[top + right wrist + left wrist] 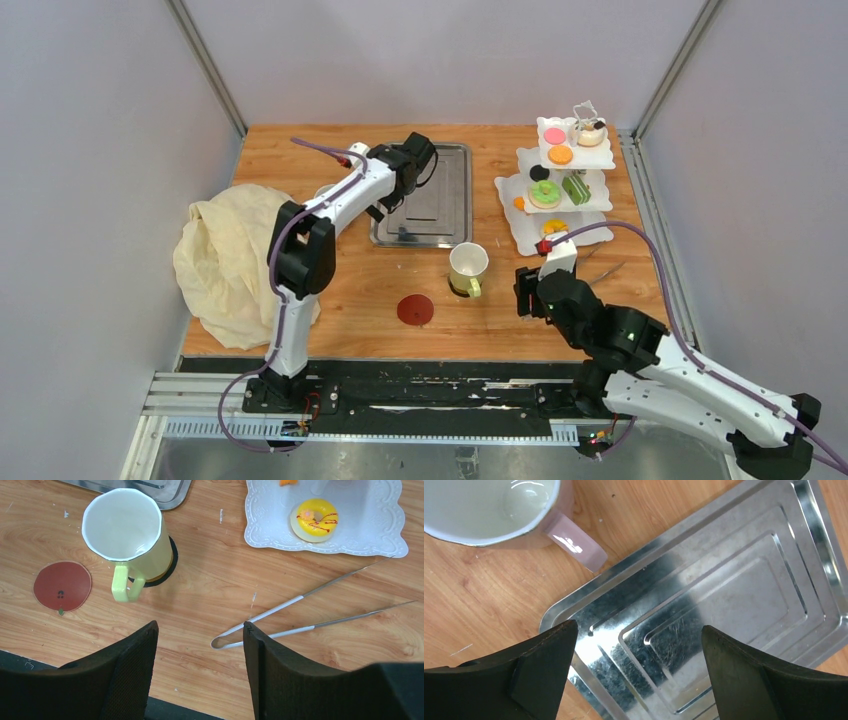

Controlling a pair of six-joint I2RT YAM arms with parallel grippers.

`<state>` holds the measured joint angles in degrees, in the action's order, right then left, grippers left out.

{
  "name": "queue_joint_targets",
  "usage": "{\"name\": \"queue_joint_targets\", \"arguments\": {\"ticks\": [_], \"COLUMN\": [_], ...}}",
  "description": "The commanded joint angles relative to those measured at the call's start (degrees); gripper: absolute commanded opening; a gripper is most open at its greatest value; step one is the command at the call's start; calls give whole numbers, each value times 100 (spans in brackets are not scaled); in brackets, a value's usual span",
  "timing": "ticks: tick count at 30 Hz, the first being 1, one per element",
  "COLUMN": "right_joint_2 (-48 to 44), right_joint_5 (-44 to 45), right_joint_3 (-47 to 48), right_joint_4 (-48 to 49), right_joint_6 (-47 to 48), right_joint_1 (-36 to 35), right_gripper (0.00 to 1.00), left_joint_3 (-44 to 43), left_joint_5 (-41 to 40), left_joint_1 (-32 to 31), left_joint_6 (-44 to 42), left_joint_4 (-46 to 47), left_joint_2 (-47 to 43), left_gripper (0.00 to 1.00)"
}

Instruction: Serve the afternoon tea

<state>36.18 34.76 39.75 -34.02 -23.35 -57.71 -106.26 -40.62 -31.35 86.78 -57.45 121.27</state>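
Left hand [639, 629] over ridged (steel) tray [744, 575]

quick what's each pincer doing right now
Left pincer: open, empty, above the steel tray.
Right pincer: open, empty, near the tongs.

I am not finding any text, brand or number that I can read. I am only seeing a tiny dark mark on the red coaster [62, 586], lying near the yellow mug [126, 530], and it is too small to read.
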Motion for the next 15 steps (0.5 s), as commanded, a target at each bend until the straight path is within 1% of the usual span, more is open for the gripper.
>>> {"name": "queue_joint_targets", "arguments": {"ticks": [1,4,7,11,15], "right_joint_2": [-119,-161,-173,-132,-51], "right_joint_5": [184,239,190,66,74], "right_joint_3": [58,-6,-62,-22,67], "right_joint_4": [-217,-244,-257,-342,-450], "right_joint_6": [-3,-21,-95,-143,-121], "right_joint_1": [58,58,58,58,52], "right_gripper": [62,62,62,62,62], "left_joint_3": [-191,-235,-179,-205,-16], "left_joint_5": [-405,-423,-469,-76,-265], "left_joint_1": [138,196,270,390,397], "left_joint_6": [785,838,1067,1229,1449], "left_joint_4": [-584,-591,-581,-583,-583], "left_joint_2": [186,237,197,229,136], "left_gripper": [98,98,98,98,98]}}
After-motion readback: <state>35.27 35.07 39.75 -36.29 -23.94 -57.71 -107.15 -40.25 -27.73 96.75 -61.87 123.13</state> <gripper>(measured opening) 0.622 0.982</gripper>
